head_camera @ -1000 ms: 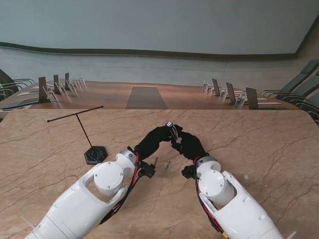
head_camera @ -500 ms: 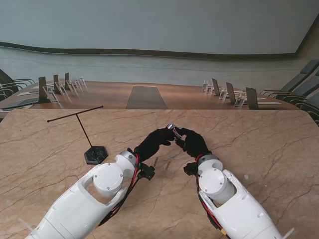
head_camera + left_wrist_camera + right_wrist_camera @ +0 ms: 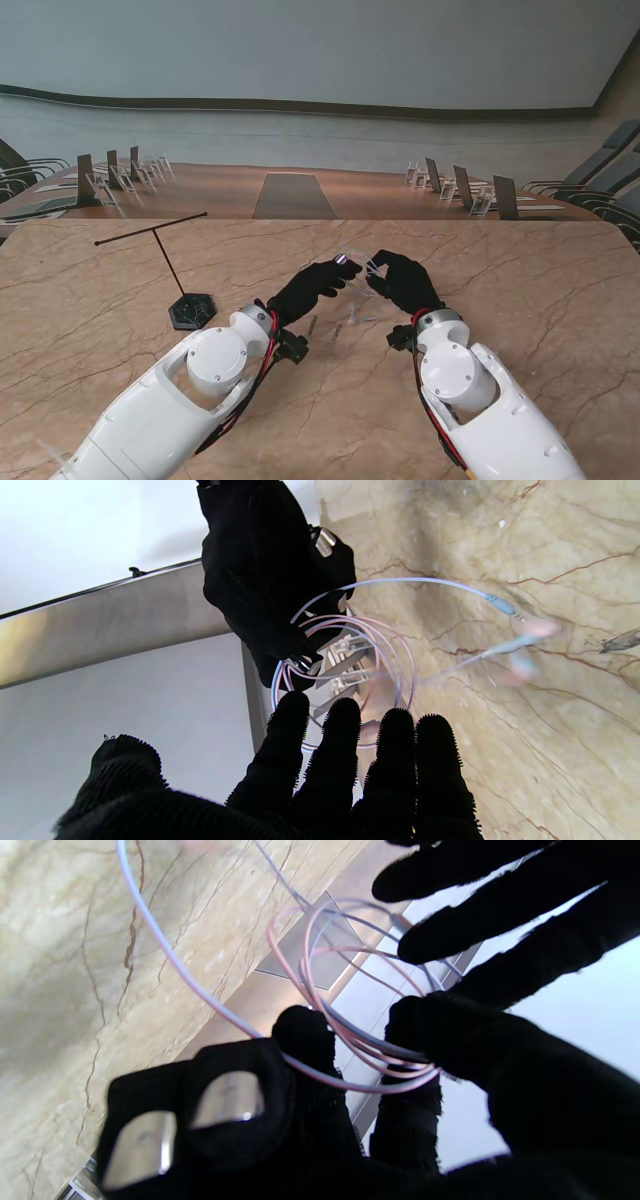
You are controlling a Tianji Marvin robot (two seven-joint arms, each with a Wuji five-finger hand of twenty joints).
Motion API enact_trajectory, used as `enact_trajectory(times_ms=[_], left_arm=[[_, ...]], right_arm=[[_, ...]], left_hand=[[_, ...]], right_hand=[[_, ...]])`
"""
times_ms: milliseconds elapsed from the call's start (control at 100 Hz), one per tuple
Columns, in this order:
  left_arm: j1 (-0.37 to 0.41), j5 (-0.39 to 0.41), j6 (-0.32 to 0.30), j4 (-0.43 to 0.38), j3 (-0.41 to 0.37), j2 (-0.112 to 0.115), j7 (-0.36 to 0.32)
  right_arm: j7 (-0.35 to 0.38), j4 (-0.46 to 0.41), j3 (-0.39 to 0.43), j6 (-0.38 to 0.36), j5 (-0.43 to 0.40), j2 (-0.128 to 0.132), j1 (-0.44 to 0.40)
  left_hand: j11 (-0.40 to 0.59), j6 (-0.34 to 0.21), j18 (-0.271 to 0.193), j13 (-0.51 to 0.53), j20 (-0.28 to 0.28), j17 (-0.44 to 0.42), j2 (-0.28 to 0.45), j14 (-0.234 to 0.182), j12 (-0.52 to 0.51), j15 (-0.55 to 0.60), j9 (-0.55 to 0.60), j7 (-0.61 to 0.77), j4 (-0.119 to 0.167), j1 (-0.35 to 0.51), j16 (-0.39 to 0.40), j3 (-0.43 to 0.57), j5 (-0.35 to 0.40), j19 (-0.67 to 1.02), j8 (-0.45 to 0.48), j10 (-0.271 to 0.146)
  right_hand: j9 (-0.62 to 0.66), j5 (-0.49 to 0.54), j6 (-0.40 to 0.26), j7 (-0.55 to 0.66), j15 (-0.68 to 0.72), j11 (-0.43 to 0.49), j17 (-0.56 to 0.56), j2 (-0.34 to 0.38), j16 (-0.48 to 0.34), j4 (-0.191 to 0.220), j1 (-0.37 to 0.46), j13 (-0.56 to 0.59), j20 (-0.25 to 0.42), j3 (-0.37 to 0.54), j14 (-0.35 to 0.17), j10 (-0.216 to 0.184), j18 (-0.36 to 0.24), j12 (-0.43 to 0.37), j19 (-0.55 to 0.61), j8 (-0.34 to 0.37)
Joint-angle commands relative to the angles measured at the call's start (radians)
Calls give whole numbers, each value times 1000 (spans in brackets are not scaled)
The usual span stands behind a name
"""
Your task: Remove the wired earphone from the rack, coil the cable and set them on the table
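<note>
Thin pink-blue cable looped in round coils above the marble worktop.
Right hand pinching the coils; left hand spread flat beside, holding nothing. Loops clear only in wrist views; thin black rack only from the stand.
</note>
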Motion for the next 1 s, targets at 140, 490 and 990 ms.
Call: enact_trajectory(times_ms=[140,490,990], left_arm=[[15,11,17,-16,-5,8,-20],[59,91,19,-65,-58,31,-22],[106,167,-4,-87,-103,45,-4]], right_arm=[[25,17,10,-21,-30,12,43],[155,-26,61,-57,-131,57,74],[376,-163,128,-138,-209,117,27]], left_hand=[[85,-48,75,63,105,24,-7,66,100,111,96,107,10,6,120,-14,61,130,78,20],[226,-30,144,151,239,57,-6,139,287,318,202,333,10,43,305,-10,63,339,228,52],[228,-48,131,136,242,41,-7,127,300,312,185,303,11,56,314,-13,57,335,200,50]], right_hand=[[38,111,-130,113,138,71,67,30,28,78,61,34,-18,130,106,70,-140,-7,230,22],[-45,145,-136,78,112,79,59,1,-23,69,57,20,-99,145,101,93,-139,-18,213,17],[-559,236,-52,57,-182,-23,-578,-95,256,39,96,-495,317,224,124,160,-208,115,-155,-82]])
